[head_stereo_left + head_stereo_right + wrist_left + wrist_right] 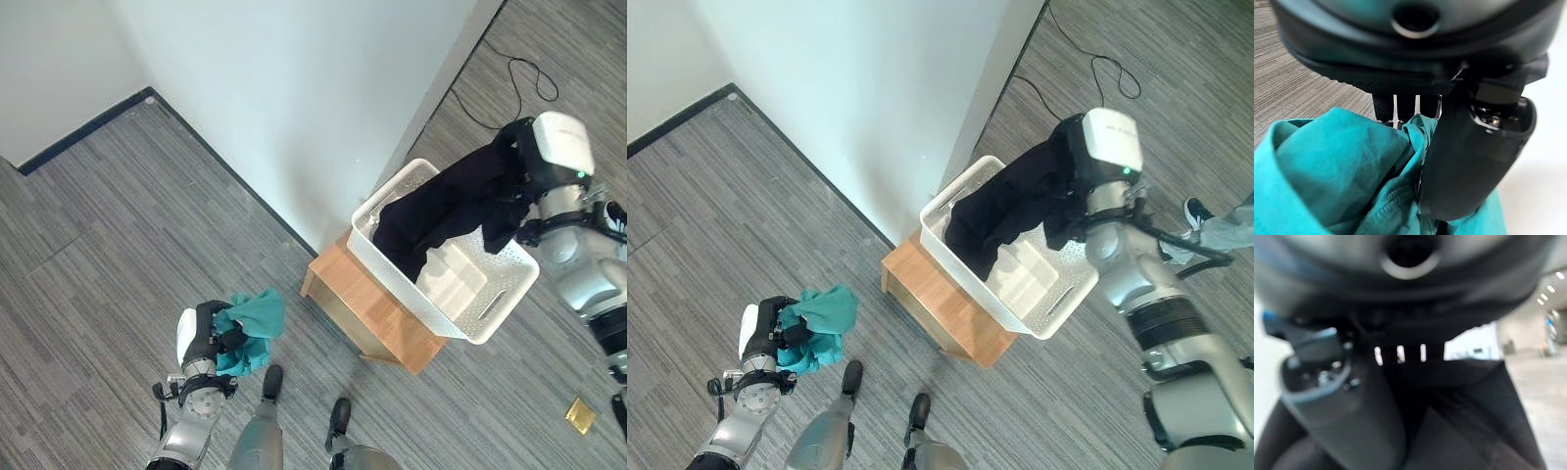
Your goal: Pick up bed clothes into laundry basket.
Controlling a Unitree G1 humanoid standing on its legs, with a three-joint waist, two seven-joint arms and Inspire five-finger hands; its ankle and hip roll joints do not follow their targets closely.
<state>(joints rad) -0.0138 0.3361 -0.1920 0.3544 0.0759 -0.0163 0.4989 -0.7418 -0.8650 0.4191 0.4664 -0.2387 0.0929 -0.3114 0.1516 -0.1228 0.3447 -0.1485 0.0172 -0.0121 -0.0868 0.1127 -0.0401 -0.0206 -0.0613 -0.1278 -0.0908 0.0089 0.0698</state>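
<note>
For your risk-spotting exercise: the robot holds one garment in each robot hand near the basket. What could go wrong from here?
1. The black garment drapes across the white basket's rim from the right robot hand; released now, part may slide outside.
2. The basket overhangs the small wooden stand, so a snag might tip it.
3. The teal garment in the left robot hand is far off and could drop.

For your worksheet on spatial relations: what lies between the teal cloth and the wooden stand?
Bare grey floor separates the teal cloth from the wooden stand, in both eye views.
</note>
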